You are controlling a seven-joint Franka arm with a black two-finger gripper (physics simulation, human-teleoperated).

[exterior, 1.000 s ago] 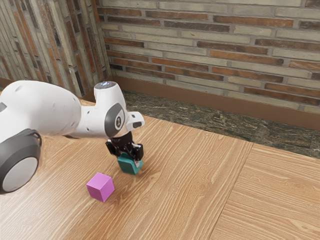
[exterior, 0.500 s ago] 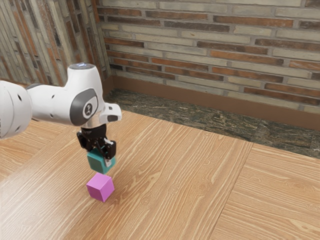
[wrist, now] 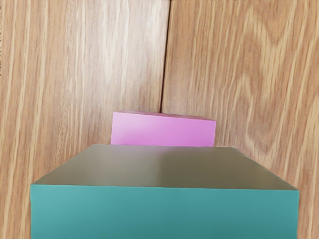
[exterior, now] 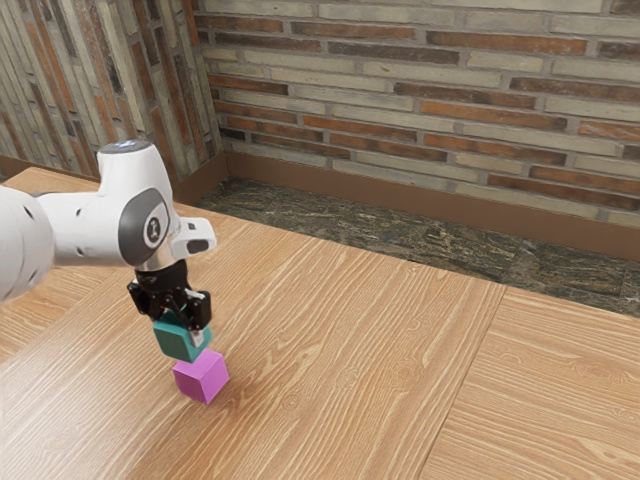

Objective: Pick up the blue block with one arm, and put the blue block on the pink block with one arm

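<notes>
My gripper [exterior: 178, 328] is shut on the teal-blue block [exterior: 180, 341], holding it in the air. The block hangs just above the pink block [exterior: 201, 376] and a little toward the exterior view's left of it; whether they touch I cannot tell. The pink block rests on the wooden table [exterior: 360, 340]. In the wrist view the teal-blue block [wrist: 164, 199] sits large under my hand, and a strip of the pink block [wrist: 163, 129] peeks out beyond its far edge.
The wooden table extends widely toward the exterior view's right. A brick wall [exterior: 420, 90] and a dark stone floor strip [exterior: 420, 235] lie behind the table.
My arm has carried the teal-blue block toward the exterior view's left and lifted it, from beside the pink block to just above it. The pink block has stayed put.
</notes>
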